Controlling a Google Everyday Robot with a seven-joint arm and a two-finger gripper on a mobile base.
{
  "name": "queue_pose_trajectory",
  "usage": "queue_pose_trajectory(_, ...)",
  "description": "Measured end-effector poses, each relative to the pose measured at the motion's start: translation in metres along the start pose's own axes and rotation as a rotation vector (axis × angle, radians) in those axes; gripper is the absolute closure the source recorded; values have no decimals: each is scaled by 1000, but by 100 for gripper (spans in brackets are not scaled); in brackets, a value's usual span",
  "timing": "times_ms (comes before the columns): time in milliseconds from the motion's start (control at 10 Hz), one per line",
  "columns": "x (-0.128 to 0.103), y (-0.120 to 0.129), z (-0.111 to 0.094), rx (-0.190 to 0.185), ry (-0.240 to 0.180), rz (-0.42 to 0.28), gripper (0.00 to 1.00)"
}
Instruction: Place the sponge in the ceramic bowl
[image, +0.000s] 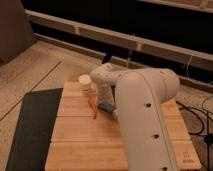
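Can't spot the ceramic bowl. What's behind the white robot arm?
Only a blue-grey sponge edge shows, where the gripper reaches down, near a cream cup. No bowl visible; the white arm covers that part of the wooden table.

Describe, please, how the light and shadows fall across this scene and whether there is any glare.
Camera view: warm, dim light lies evenly on the wooden table, and the background is dark. Camera view: the white arm is the brightest surface, without harsh glare; the end effector is low over the table at the sponge, near the cup, soft shadow beneath.
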Motion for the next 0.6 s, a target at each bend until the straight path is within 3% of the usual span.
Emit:
queue_pose_trajectory(200,-7,7,-10,-1,-30,-16,100)
queue_pose_trajectory(600,-4,11,-15,-4,-39,-21,100)
